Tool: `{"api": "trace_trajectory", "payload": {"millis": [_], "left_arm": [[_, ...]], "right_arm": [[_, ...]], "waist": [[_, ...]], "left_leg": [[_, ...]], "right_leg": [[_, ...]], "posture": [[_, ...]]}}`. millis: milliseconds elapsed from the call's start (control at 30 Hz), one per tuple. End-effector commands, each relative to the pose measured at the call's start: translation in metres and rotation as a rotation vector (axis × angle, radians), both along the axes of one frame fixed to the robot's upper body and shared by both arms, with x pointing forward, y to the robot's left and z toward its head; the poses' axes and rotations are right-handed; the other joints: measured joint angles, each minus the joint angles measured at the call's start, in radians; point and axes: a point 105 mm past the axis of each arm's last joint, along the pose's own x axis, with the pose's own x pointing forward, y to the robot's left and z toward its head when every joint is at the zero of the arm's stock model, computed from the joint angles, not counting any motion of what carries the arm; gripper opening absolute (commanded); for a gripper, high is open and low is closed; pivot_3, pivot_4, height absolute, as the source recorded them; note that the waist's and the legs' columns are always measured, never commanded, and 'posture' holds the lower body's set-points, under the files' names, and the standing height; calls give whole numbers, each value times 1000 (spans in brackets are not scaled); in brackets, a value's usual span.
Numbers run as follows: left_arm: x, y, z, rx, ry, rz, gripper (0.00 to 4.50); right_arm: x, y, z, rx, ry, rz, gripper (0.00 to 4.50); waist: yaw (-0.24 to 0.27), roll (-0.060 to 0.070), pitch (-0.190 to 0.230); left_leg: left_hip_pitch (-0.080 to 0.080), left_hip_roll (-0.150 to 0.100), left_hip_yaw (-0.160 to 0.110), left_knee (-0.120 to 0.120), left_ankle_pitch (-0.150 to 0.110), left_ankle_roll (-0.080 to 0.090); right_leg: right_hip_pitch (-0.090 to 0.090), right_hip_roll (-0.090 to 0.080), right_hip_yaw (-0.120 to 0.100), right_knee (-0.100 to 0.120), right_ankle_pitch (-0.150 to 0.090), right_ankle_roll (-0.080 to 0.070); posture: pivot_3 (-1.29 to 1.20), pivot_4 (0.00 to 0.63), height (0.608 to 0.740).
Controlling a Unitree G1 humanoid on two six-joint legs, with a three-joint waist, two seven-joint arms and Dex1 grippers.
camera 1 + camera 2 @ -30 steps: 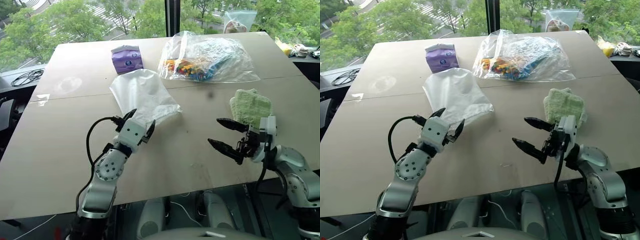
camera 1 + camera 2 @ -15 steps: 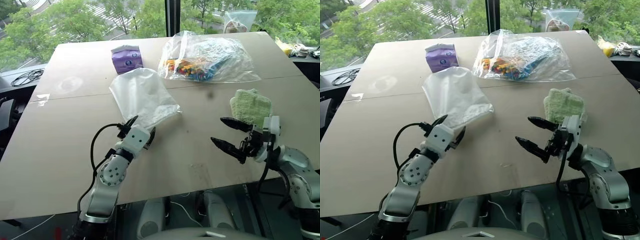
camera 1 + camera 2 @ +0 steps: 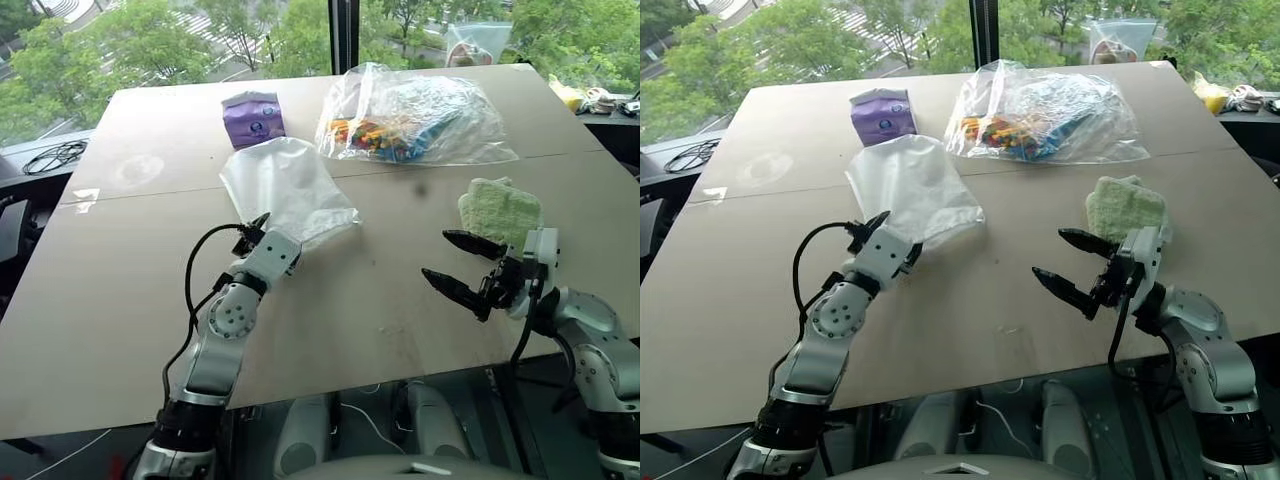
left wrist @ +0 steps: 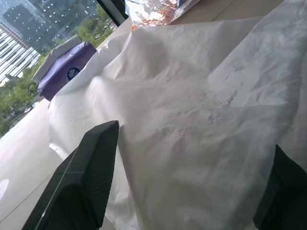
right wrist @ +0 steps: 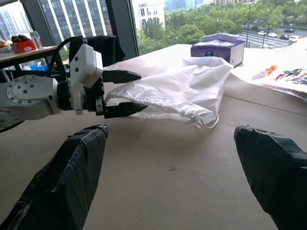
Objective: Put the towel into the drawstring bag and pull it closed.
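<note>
The left arm reaches forward from the near left, forearm slanting up and to the right across the table (image 3: 120, 300). The left gripper (image 3: 890, 240) points away from the robot at the near edge of the drawstring bag (image 3: 285, 185). In the right wrist view its two black fingers (image 5: 122, 75) stand apart, one above and one below the near edge of the white fabric; whether they pinch the fabric cannot be told. In the left wrist view the white fabric spans the space between both fingers.

The right arm enters from the near right, elbow bent, forearm angled inward. The right gripper (image 3: 462, 268) hovers above the table and points toward the left. Its fingers are spread wide and hold nothing.

The drawstring bag lies flat left of centre, with its mouth and white cord (image 5: 207, 123) toward the near right corner. The towel (image 3: 500, 210) lies at the right, just beyond the right gripper and well apart from the bag.

A purple tissue pack (image 3: 253, 117) stands beyond the bag. A clear plastic bag of colourful items (image 3: 415, 120) lies at the far centre.

The left wrist housing covers only part of the fingers in the head views. The near edge of the towel sits behind the right wrist
</note>
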Motion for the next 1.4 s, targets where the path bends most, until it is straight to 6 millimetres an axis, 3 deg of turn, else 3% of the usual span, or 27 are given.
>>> {"api": "trace_trajectory", "payload": {"millis": [33, 167, 200, 367, 533, 767, 900, 1000, 1067, 1233, 1333, 1400], "left_arm": [[3, 2, 17, 11, -83, 26, 2051], [3, 0, 20, -1, -91, 19, 155], [3, -1, 21, -2, -93, 17, 28], [3, -2, 33, -42, -126, 18, 28], [7, 9, 47, -109, -150, 95, 28], [18, 30, 70, -181, -180, 233, 28], [24, 43, 80, -325, -142, 345, 28], [27, 43, 83, -406, -105, 371, 28], [28, 40, 84, -389, -94, 359, 28], [25, 29, 72, -129, -92, 272, 28], [22, 34, 66, -11, -125, 288, 769], [21, 34, 61, 10, -131, 286, 1668]], "right_arm": [[0, -3, 11, 6, -58, -17, 4500], [1, -3, 11, 5, -61, -22, 4500], [1, -3, 11, 5, -61, -22, 4500], [10, -7, 12, -18, -74, -80, 4500], [49, -32, 1, -168, -91, -378, 4500], [78, -63, -2, -294, -117, -672, 4500], [93, -93, -7, -432, -80, -851, 4500], [101, -101, -6, -435, -66, -904, 4500], [106, -102, -7, -449, -58, -922, 4500], [109, -101, -7, -414, -40, -926, 4500], [106, -95, -7, -393, -44, -886, 4500], [103, -91, -8, -382, -44, -862, 4500]], "waist": [[0, 0, 0], [0, 0, 0], [0, 0, 0], [0, 0, 0], [0, 0, 0], [-1, 0, 0], [0, 0, 0], [-2, -1, 0], [-4, -1, 0], [-5, -1, 0], [-4, -1, 0], [-3, -1, 0]], "left_leg": [[0, 0, 0, 0, 0, 0], [0, 0, 0, 1, -1, -1], [0, 0, 0, 1, -1, -1], [-1, 0, 0, 1, 0, -1], [-1, 0, 1, 3, -1, -1], [-1, 0, 1, 4, 1, 1], [-1, 0, 2, 4, 1, 1], [-2, -1, 2, 7, 1, 1], [-1, -1, 1, 7, 1, 1], [-1, 0, 1, 6, 1, 1], [-1, 0, 1, 6, 1, 1], [-1, 0, 2, 6, 1, 1]], "right_leg": [[0, 0, 0, 0, 0, 0], [0, 0, 0, 0, 0, 0], [0, -1, 0, 0, 0, 0], [0, -1, 0, 0, 0, 0], [0, -1, 0, 1, 0, 0], [0, 0, 0, 3, 0, 0], [0, 0, 1, 3, 1, 2], [0, 0, 2, 4, 1, 2], [0, 0, 2, 4, 1, 2], [0, 2, 3, 5, 1, 2], [-1, 2, 3, 5, 1, 1], [-1, 2, 4, 5, 0, 0]], "posture": [[0, 150, 740], [0, 150, 740], [0, 150, 740], [0, 150, 740], [0, 150, 740], [0, 150, 740], [0, 150, 740], [0, 150, 740], [0, 150, 740], [0, 150, 740], [0, 150, 740], [0, 150, 740]]}}
